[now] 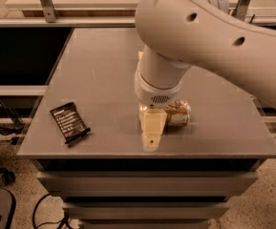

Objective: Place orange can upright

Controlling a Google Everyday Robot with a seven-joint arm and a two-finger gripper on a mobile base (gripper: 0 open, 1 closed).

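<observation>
The orange can (177, 113) lies on its side on the grey table (99, 75), near the front edge and right of centre. Only its right part shows; the arm's wrist and the gripper cover the rest. My gripper (152, 130) hangs from the big white arm, right at the can's left end, one cream finger (153, 128) pointing down toward the table's front edge. It does not hold the can.
A flat black snack packet (69, 122) lies at the front left of the table. The white arm (209, 37) spans the right and back of the table and hides what lies behind it. The front edge is close below the gripper.
</observation>
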